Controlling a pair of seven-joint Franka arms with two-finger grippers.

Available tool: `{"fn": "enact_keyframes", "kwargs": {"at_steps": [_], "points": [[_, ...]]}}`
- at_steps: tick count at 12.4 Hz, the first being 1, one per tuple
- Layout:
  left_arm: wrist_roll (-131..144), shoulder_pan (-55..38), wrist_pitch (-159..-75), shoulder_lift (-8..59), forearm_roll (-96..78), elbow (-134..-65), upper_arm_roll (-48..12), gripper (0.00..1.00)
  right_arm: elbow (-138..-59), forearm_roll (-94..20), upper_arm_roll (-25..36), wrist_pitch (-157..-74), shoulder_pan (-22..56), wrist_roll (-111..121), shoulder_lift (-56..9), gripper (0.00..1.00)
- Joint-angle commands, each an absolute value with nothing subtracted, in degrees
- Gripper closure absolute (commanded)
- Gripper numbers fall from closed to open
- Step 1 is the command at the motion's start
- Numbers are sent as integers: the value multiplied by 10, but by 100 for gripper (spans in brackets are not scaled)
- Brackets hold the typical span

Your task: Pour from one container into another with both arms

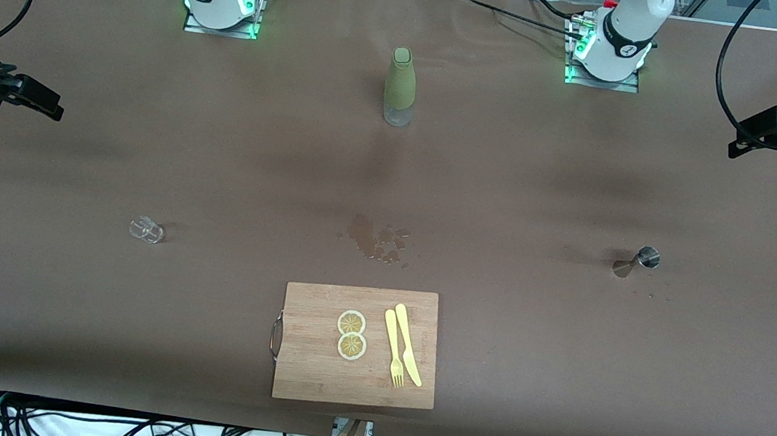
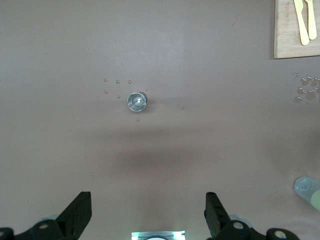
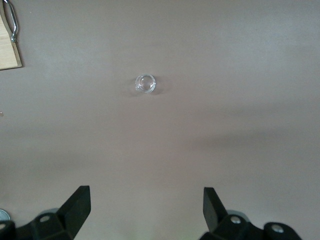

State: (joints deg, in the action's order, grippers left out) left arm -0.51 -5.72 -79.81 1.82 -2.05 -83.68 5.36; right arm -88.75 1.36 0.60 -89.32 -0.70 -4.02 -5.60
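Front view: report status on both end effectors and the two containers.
Left end effector and right end effector open, raised, empty. Jigger and glass cup stand untouched at their ends of the table. Spill and cutting board between them.

Front view: high, facing both arm bases, whole table (image 1: 57,297) in frame. Left wrist view: looks straight down from height onto the steel jigger (image 2: 136,101) (cutting board (image 2: 290,35) corner at the edge). Right wrist view: straight down onto the glass cup (image 3: 145,83). Both wrist views share the board with the front view.
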Motion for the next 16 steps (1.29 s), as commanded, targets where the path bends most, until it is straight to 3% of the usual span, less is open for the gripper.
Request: {"fn": "enact_keyframes", "kwargs": {"at_steps": [1,16], "points": [[0,-59,-797,25,-2,-833,50,0,-890,5,4,-892,-11,-39,-52,0],[-72,-68,-802,34,-45,-834,41,0,-890,5,4,-891,-11,-26,-52,0]]}}
